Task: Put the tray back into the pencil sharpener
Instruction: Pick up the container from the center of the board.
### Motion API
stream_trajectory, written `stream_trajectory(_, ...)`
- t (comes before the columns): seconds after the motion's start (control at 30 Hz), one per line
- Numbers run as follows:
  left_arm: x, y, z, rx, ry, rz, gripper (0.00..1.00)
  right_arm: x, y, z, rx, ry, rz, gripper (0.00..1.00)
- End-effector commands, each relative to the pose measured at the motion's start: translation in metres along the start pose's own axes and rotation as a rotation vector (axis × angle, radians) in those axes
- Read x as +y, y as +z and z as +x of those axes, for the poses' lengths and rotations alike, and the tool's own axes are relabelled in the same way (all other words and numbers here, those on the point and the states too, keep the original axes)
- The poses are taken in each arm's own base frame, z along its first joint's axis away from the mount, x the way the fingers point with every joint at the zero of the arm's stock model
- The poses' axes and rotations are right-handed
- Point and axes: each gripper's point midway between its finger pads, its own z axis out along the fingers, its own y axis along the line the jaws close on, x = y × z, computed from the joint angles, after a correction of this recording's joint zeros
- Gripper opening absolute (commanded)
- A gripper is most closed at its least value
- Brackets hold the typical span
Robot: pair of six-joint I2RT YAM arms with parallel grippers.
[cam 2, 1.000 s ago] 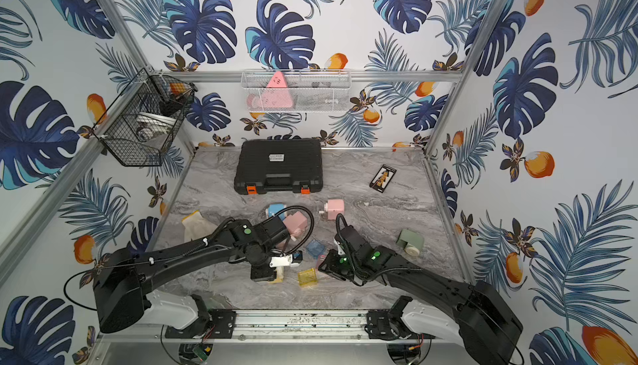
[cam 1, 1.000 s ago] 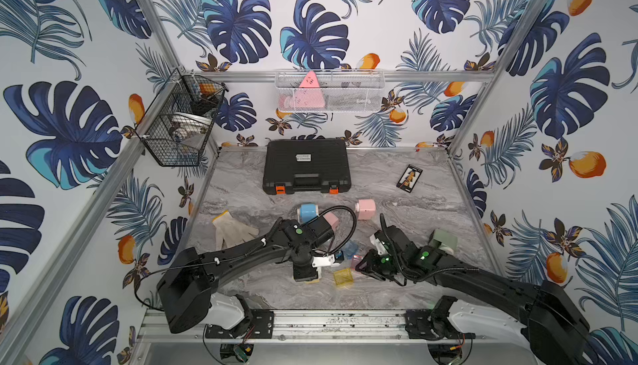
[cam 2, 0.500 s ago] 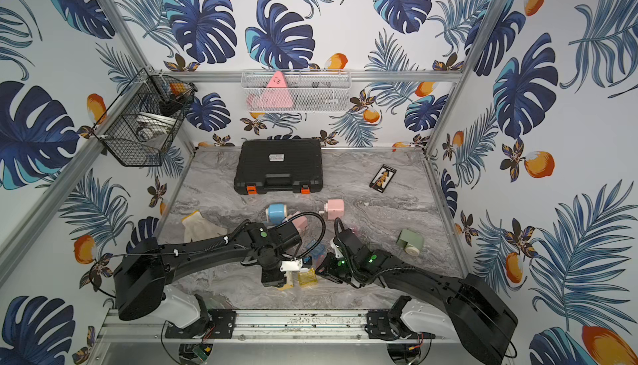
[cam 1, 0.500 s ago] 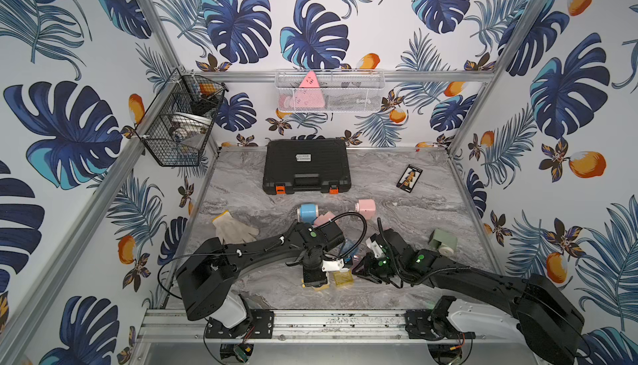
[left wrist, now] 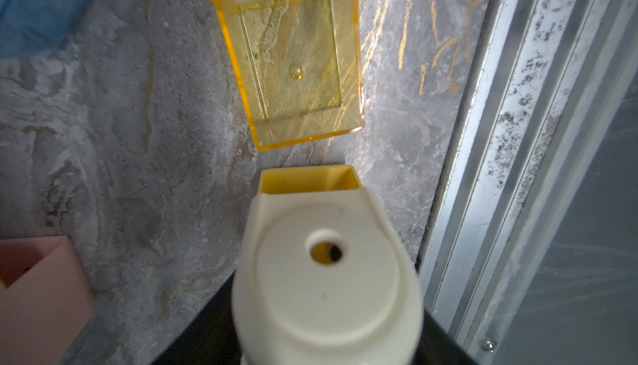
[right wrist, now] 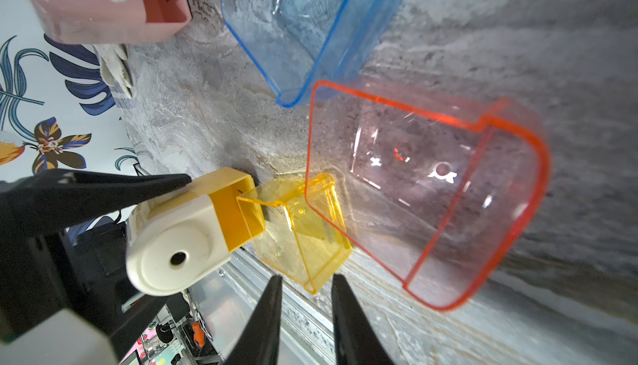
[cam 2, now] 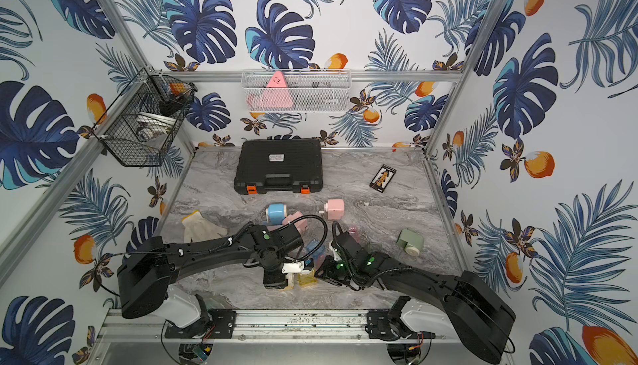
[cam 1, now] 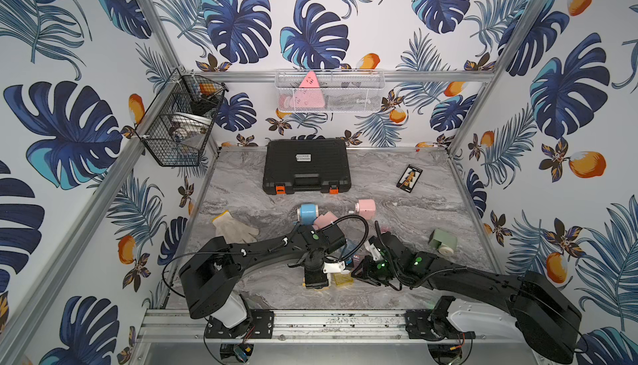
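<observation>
Tray (right wrist: pixel 297 239) at pencil sharpener (right wrist: pixel 186 242) mouth, left hand (cam 1: pixel 315 278) open around sharpener, right hand (right wrist: pixel 306 277) apart, empty

Yellow tray (cam 2: pixel 307 279) between pencil sharpener (cam 2: pixel 291 279) at left tool (cam 2: pixel 280 281), right tool (cam 2: pixel 323 272).

Red tray (right wrist: pixel 431 190) crowds the yellow tray (right wrist: pixel 293 249), blocking that side

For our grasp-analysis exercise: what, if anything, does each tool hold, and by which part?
Left tool: nothing yet; its fingers are open around the yellow sharpener's body. Right tool: nothing; the yellow tray lies free ahead of it.
</observation>
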Motion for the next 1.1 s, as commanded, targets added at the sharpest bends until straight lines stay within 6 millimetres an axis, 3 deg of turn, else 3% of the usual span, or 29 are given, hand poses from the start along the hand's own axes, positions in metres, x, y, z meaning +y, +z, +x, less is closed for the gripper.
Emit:
stream_trajectory(0.0,0.0,0.001,-0.002,-0.01,-0.01,-0.002,0.62,0.006,0.002,-0.004,-0.021,-0.021,-0.02,0.29)
stream_trajectory(0.23,0.0,0.004,-0.001,-0.028,-0.018,-0.011,0.65,0.01,0.007,-0.001,-0.01,-0.037,-0.023,0.29)
stream_trajectory(0.47,0.0,-0.006,0.005,-0.068,-0.031,-0.054,0.69,0.012,0.009,0.0,-0.006,-0.044,-0.024,0.3)
stream_trajectory(0.8,0.003,-0.003,0.01,-0.105,-0.052,-0.074,0.57,0.015,0.015,-0.002,0.0,-0.062,-0.016,0.3)
stream_trajectory(1.07,0.001,0.0,0.009,-0.129,-0.038,-0.073,0.54,0.03,0.025,0.003,0.026,-0.092,-0.038,0.3)
